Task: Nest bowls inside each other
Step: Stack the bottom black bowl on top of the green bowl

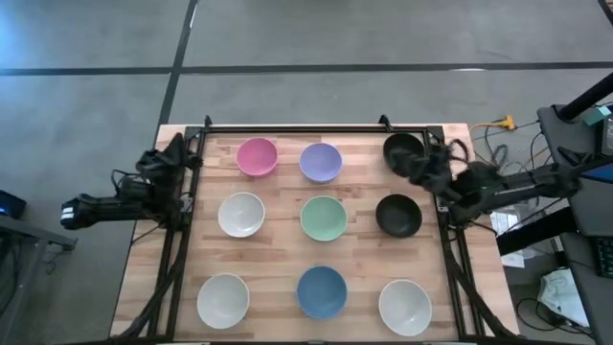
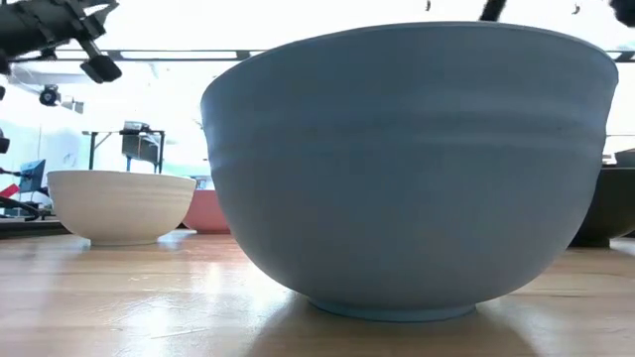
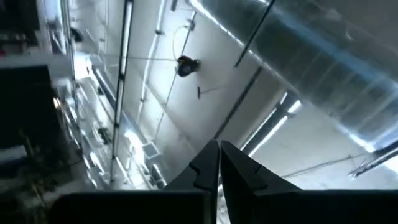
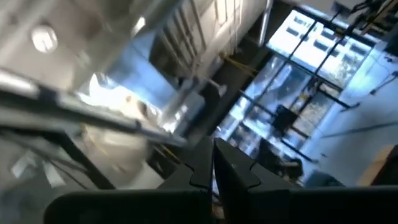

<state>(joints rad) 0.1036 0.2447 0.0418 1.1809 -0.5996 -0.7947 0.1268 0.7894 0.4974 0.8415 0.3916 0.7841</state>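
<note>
Left claw [image 3: 217,163] and right claw [image 4: 213,160] were both pressed together, raised at the bench's left edge and above the far right black bowl. Bowls [image 1: 324,218] looked rigid, smooth, likely slippery (possibly breakable); rim pinch advised.

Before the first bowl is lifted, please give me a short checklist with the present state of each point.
1. Bowls separate, none nested yet: ok, nine lie in a grid.
2. Blue bowl upright, front row middle: ok.
3. Left end effector shut, raised at the table's left edge: ok.
4. Right end effector shut, pointing away from the table: ok.
5. Right arm clear of the black bowl in the far right corner: ok, it is high above the bowl.
</note>
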